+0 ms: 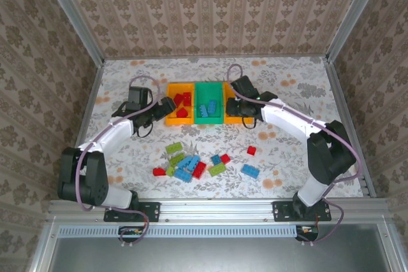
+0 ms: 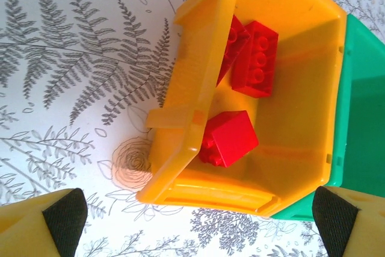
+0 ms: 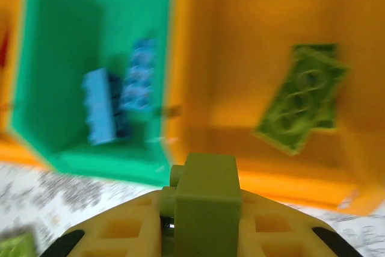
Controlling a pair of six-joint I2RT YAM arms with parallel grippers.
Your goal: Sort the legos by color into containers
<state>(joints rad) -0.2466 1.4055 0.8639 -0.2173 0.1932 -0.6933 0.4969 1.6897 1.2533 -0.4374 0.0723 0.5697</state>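
Jaws of the right gripper (image 3: 204,224) are closed on a small lime green studded plastic brick (image 3: 207,191), held just short of the near wall of the right-hand orange plastic bin (image 3: 264,46). The left gripper (image 1: 164,106) stands fully open and holds nothing, at the near left corner of the left-hand orange plastic bin (image 2: 180,118).

Step in hand, by my judgement: delivery of a lime brick to its bin. Two lime green bricks (image 3: 301,103) already lie in the right bin. The next move calls for carrying the held brick farther, over the near wall, and opening the jaws above the bin floor.

Sorting so far is consistent:
- The middle green plastic bin (image 3: 54,76) holds blue bricks (image 3: 114,103).
- The left bin holds red bricks (image 2: 255,58).

Obstacles:
- The near rim of the right bin lies directly ahead of the brick, so a low approach could strike it.
- The green bin touches the right bin on its left, so drift that way risks a wrong deposit.

Much remains. A loose cluster of red, blue and lime bricks (image 1: 191,164) lies on the patterned tabletop (image 1: 287,81), near the arm bases, with a blue brick (image 1: 250,171) and a red brick (image 1: 251,150) apart to the right.
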